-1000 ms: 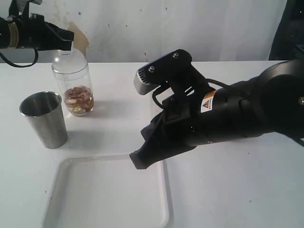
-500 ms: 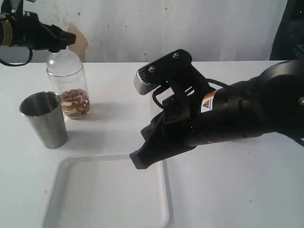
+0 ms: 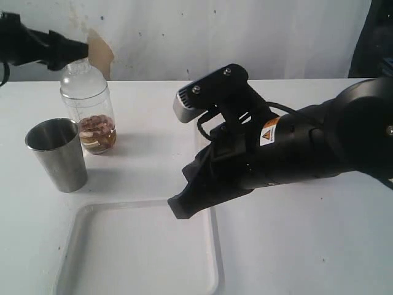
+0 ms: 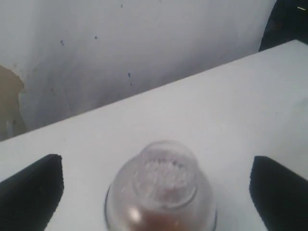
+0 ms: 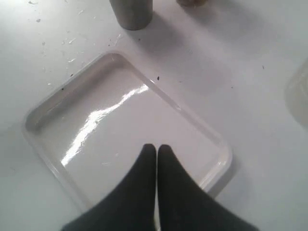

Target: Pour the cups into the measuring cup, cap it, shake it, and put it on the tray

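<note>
Beside the steel cup (image 3: 58, 153), the capped measuring cup (image 3: 91, 114) looks light, stiff and slick, best clasped mid-body by the wide-open left claw (image 3: 72, 48), the right claw (image 5: 157, 150) clenched empty.

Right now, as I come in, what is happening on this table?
The measuring cup, capped and with something brownish at its bottom, stands on the white table beside the steel tumbler. The left gripper is at the cup's top, its jaws open on either side of the cap and gripping nothing. The right gripper hangs over the white tray with its jaws shut and empty. The cup is not yet on the tray.
</note>
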Robot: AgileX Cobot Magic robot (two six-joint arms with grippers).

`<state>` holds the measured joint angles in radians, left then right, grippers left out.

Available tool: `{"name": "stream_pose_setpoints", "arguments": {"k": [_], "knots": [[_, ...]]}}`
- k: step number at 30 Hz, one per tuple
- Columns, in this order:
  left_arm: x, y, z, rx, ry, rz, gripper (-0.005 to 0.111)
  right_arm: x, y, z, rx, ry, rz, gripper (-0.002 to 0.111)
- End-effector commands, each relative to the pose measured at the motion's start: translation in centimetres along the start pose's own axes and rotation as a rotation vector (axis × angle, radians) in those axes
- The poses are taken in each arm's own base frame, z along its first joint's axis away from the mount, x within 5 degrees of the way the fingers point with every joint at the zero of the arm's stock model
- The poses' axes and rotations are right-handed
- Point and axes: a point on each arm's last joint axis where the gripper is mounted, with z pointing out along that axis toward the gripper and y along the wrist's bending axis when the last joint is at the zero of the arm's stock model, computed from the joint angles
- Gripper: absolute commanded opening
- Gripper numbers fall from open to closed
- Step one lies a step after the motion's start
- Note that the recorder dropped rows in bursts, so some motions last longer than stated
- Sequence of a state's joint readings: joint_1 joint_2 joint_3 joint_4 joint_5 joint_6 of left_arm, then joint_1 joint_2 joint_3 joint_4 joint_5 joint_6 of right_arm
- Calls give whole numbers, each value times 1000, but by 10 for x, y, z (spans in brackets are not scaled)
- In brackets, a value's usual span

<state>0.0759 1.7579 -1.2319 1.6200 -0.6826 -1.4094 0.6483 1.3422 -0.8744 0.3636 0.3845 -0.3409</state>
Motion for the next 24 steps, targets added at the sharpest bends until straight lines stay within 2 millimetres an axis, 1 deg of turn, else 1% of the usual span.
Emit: {"name": "stream_pose_setpoints", "arguments": {"k": [1,4,6,9,15,24], "knots": [[25,4,-6,-3,40,56,105,2,0,-1,1,-3,1,0],[34,-1,-6,24,54,106,105,1,0,-1,2,-7,1,0],[36,-5,-4,62,33,136,105,1,0,-1,2,-7,1,0],[46,-8,3,82,47,154,105,1,0,-1,3,-10,1,0],[63,-2,16,68,40,59,105,1,0,-1,2,-8,1,0],[84,7,36,86,-41,4,105,1,0,-1,2,-7,1,0]]}}
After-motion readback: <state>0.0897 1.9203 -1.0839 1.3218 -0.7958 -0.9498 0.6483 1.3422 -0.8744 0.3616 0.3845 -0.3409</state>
